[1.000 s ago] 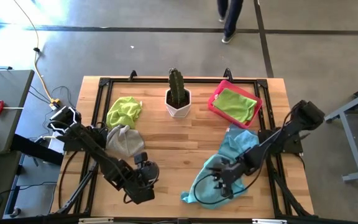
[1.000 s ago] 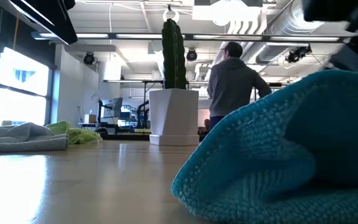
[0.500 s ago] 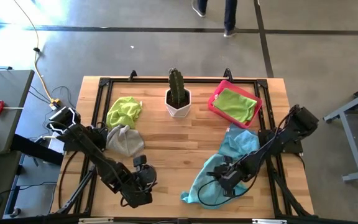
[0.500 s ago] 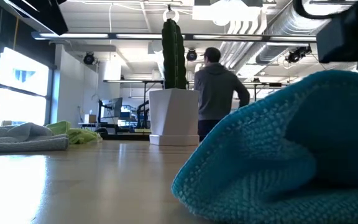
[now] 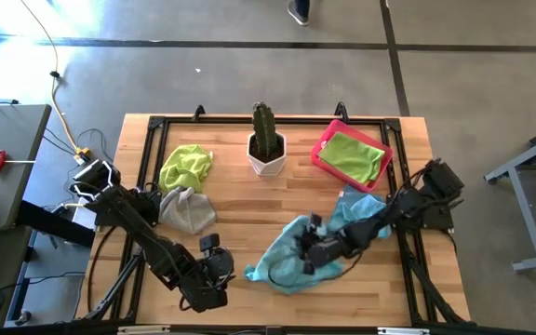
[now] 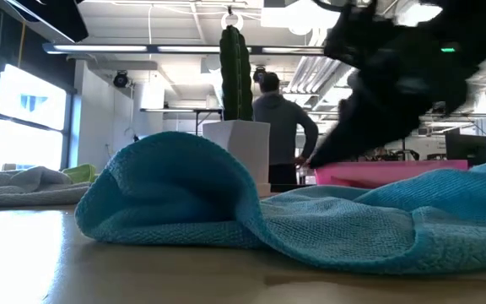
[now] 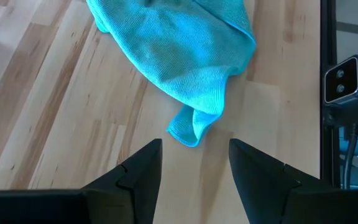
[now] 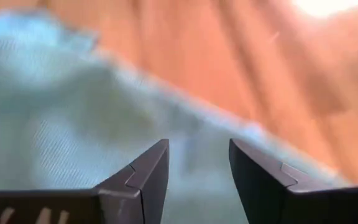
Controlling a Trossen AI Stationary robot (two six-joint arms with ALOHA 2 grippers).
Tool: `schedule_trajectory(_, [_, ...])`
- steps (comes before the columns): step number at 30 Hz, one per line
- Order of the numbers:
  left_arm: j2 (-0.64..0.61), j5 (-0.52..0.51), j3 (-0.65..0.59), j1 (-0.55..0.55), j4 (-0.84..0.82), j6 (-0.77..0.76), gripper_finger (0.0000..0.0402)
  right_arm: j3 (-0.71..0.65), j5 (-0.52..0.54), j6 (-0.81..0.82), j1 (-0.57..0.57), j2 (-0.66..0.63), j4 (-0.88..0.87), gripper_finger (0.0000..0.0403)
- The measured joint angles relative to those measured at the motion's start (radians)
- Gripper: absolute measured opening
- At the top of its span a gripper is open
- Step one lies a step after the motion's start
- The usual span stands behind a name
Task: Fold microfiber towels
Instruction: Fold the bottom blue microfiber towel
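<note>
A crumpled light blue towel lies on the table right of centre; its near left corner is curled up on the wood. My right gripper hangs open over the towel's middle, reaching in from the right, with blue cloth right before its fingers. My left gripper stands open above bare wood at the near left, pointing at that curled corner. A grey towel and a lime green towel lie bunched at the far left. Another lime green towel lies in the pink tray. My right gripper is low over the blue towel's middle, fingers slanting down from the table's right. The view is blurred, and I cannot tell whether the fingers touch the cloth.
A white pot with a cactus stands at the far middle. Black frame rails run along the table's edges. Bare wood lies between the two arms. A person walks in the room behind.
My right gripper has swung toward the table's left and sunk, turning at the wrist. The blue towel has gone left with it: its near left corner has slid left, and its tall hump has dropped into a lower, longer lie.
</note>
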Motion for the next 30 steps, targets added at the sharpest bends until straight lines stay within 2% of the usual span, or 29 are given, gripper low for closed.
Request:
schedule_trajectory(3, [0.000,0.000,0.000,0.000,0.000,0.000,0.0177,0.000,-0.015,-0.020,-0.049,-0.021,0.061,0.0160])
schedule_trajectory(5, [0.000,0.000,0.000,0.000,0.002,0.000,0.0177,0.000,-0.078,-0.021,-0.069,-0.048,0.070,0.0160])
schedule_trajectory(10, [0.000,0.000,0.000,0.000,0.006,0.000,0.0177,0.001,-0.392,-0.018,-0.077,-0.098,-0.032,0.0160])
schedule_trajectory(13, [0.000,0.000,0.000,0.000,0.008,0.000,0.0177,0.001,-0.502,0.024,-0.054,-0.098,-0.135,0.0160])
schedule_trajectory(20, [0.000,-0.005,0.000,0.000,0.017,0.000,0.0177,0.000,-0.503,-0.052,-0.013,-0.092,-0.284,0.0160])
schedule_trajectory(24, [0.000,-0.005,0.000,0.000,0.021,-0.002,0.0177,0.001,-0.503,-0.130,-0.010,-0.089,-0.313,0.0160])
schedule_trajectory(30, [0.000,-0.006,0.000,-0.001,0.024,-0.001,0.0177,0.001,-0.500,-0.134,-0.010,-0.063,-0.333,0.0160])
